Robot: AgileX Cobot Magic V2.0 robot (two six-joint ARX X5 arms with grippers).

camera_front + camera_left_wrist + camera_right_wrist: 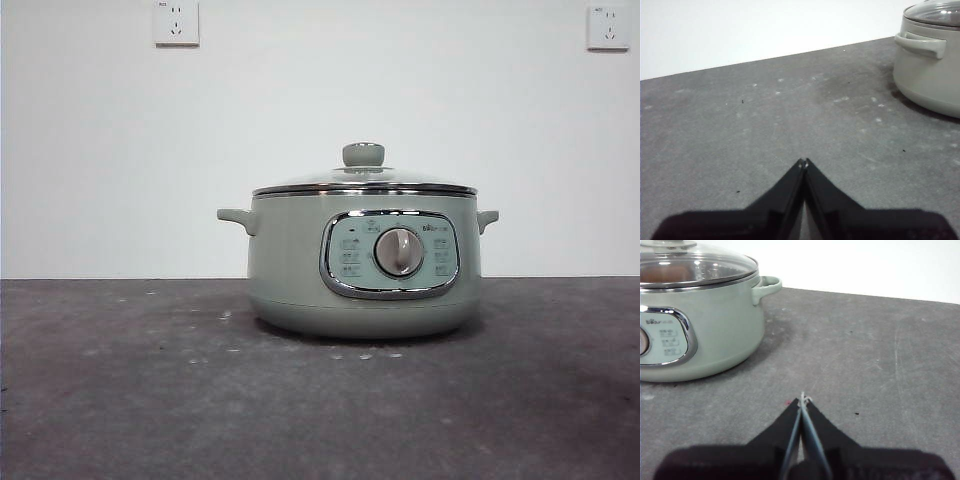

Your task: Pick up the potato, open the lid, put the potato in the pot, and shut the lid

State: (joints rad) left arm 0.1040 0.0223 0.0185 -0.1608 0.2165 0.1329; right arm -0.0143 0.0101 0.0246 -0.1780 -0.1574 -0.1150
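The pale green pot (295, 270) stands on the dark table with the glass lid (365, 184) shut on it. The lid's green knob (363, 154) is on top. In the right wrist view an orange-brown shape, the potato (667, 273), shows through the lid (715, 262) inside the pot (720, 335). My left gripper (803, 161) is shut and empty over bare table, well apart from the pot (925, 75). My right gripper (803, 399) is shut and empty, off the pot's other side. Neither arm shows in the front view.
The dark grey table (120, 400) carries a few pale specks near the pot. A white wall with two sockets (176, 22) stands behind. The pot's side handles (237, 218) stick out left and right.
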